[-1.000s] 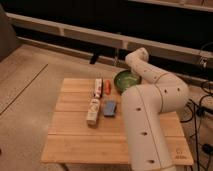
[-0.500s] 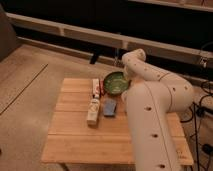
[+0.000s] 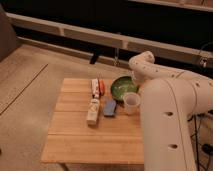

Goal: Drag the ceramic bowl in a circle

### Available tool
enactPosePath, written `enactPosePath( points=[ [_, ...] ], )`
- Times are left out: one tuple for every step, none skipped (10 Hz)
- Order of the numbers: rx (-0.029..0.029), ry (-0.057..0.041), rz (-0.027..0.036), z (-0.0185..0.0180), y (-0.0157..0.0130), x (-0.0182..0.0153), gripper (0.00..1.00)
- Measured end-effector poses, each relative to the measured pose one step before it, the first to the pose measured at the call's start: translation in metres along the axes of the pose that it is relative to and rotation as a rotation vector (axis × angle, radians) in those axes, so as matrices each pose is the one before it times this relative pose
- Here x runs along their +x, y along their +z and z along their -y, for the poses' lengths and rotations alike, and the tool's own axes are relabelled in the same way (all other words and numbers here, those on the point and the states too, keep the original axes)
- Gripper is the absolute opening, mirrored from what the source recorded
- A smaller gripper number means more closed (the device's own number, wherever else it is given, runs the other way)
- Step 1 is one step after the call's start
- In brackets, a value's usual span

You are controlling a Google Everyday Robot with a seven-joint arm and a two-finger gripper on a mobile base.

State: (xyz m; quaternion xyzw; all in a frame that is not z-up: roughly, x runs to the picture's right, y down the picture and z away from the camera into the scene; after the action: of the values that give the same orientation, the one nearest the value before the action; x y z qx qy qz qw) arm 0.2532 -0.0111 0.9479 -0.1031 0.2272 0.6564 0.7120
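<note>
The ceramic bowl (image 3: pixel 121 86) is round, shallow and glossy green. It sits at the far right of the wooden table (image 3: pixel 85 135). My gripper (image 3: pixel 135 81) is at the bowl's right rim, at the end of the white arm (image 3: pixel 170 110) that curls over from the right. The arm's wrist covers most of the gripper. A small translucent whitish plastic cup (image 3: pixel 131 103) stands just in front of the bowl, close to the arm.
A white bottle (image 3: pixel 93 111) and a blue packet (image 3: pixel 109 107) lie mid-table. A white box (image 3: pixel 95 88) and an orange-red item (image 3: pixel 102 87) lie left of the bowl. The arm's bulk covers the table's right side. A ledge and dark wall run behind.
The bowl has slid left and toward the table's front, then a little back to the right, with the gripper at it. The arm has shifted and the cup now shows.
</note>
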Motion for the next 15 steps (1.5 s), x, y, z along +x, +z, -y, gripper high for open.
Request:
enactPosePath(
  points=[
    [0.0411, 0.01284, -0.0175, 0.01384, 0.0046, 0.00476, 0.0],
    [0.03197, 0.006, -0.00728, 0.00837, 0.0044, -0.00021, 0.0],
    [0.04103, 0.00017, -0.00578, 0.00814, 0.00548, -0.00429, 0.0],
    [0.03528, -0.00201, 0.00034, 0.00638, 0.00507, -0.00776, 0.0],
    [0.03146, -0.00786, 0.00642, 0.00549, 0.00571, -0.01128, 0.0],
    [0.02249, -0.0135, 0.00881, 0.00207, 0.00479, -0.01193, 0.0],
    [0.02325, -0.01682, 0.0113, 0.00025, 0.00468, -0.01298, 0.0],
    [0.01945, -0.01741, 0.01831, -0.00153, 0.00315, -0.01397, 0.0],
    [0.01142, -0.01774, 0.01004, -0.00536, 0.00238, -0.01046, 0.0],
    [-0.0121, -0.0169, 0.0083, -0.01098, 0.00225, -0.00894, 0.0],
    [-0.03286, -0.01471, 0.01274, -0.01623, -0.00187, -0.00789, 0.0],
    [-0.04433, -0.01794, 0.01987, -0.02232, -0.00513, -0.00943, 0.0],
    [-0.04508, -0.01787, 0.02224, -0.02345, -0.00823, -0.0097, 0.0],
    [-0.05765, -0.01531, 0.02262, -0.02479, -0.01177, -0.00665, 0.0],
    [-0.03288, -0.0041, 0.00838, -0.01159, -0.0095, -0.00044, 0.0]
  ],
)
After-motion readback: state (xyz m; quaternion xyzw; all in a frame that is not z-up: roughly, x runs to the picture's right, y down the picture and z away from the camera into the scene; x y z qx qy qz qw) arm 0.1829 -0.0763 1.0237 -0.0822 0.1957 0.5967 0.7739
